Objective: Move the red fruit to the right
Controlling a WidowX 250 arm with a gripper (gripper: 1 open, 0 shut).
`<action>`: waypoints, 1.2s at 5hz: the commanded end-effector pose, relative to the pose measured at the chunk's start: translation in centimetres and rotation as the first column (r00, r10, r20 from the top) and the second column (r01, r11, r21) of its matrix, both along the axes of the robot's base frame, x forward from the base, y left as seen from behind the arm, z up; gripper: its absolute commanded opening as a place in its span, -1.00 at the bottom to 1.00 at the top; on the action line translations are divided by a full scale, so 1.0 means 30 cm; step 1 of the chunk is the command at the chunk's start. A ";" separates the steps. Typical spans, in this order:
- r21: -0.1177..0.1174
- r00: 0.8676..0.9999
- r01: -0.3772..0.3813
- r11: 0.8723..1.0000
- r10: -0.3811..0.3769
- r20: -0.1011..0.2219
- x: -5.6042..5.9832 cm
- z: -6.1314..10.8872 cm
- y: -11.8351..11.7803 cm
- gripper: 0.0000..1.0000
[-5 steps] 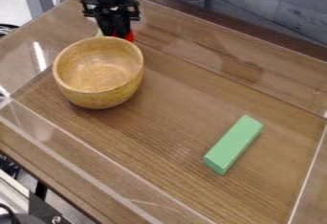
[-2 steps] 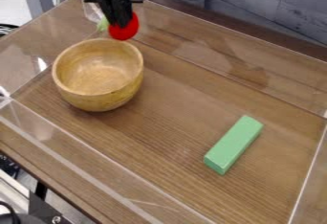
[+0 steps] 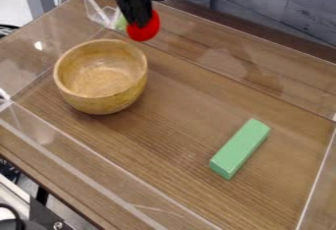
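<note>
The red fruit (image 3: 141, 26) is a small bright-red ball with a green stem piece on its left. It hangs in the air above the back of the wooden table, behind and to the right of the wooden bowl (image 3: 100, 75). My black gripper (image 3: 137, 15) points down from the top edge and is shut on the fruit's upper part. The fingertips are partly hidden by the fruit.
A green rectangular block (image 3: 241, 147) lies on the table at the front right. Low transparent walls (image 3: 157, 210) run around the wooden table top. A grey wall stands at the back right.
The gripper closed on the red fruit behind the bowl, then lifted it and carried it to the right. Bowl and green block stayed put.
</note>
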State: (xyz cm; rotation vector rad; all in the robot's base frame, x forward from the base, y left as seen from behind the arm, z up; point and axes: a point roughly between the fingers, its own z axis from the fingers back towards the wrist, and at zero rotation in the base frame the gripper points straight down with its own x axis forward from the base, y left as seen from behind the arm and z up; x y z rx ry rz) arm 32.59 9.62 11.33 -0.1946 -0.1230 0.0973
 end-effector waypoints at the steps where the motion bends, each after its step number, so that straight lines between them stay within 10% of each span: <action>1: 0.024 0.998 0.035 0.999 -0.037 0.053 -0.012 0.061 -0.065 -1.00; 6: 0.050 0.991 0.113 0.992 -0.109 -0.079 -0.042 -0.179 -0.194 -1.00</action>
